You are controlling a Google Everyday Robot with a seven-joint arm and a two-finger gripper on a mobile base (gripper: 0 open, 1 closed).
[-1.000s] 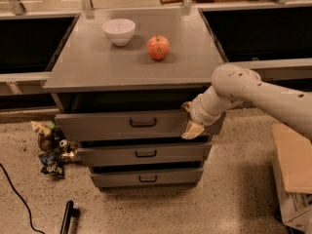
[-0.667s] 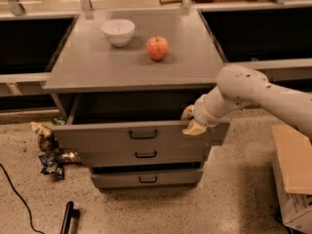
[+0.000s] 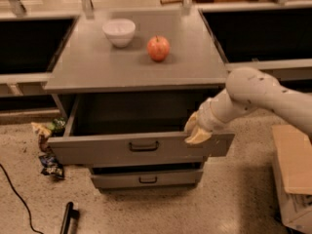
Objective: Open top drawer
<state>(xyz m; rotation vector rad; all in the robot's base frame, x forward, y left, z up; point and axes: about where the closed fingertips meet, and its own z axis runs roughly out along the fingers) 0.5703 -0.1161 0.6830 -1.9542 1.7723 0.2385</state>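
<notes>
The top drawer [image 3: 97, 150] stands well out from the grey cabinet [image 3: 97, 67], its dark inside showing behind the flat front. A small black pull handle [image 3: 143, 146] sits at the middle of that front. The gripper [image 3: 197, 130] is at the drawer's right end, its pale yellowish tip lying over the upper edge of the front and touching it. Whether it is spread or closed I cannot tell from this angle. The white arm [image 3: 253, 94] reaches in from the right, passing in front of the cabinet's right corner.

Below, a shorter grey drawer [image 3: 112, 180] is closed. On the cabinet top a white bowl [image 3: 119, 31] and a red apple [image 3: 158, 48] stand near each other, apart. Crumpled wrappers [image 3: 48, 145] lie on the floor just left of the cabinet, a black cable [image 3: 14, 199] curls nearby, and a cardboard box [image 3: 292, 169] sits at the right
</notes>
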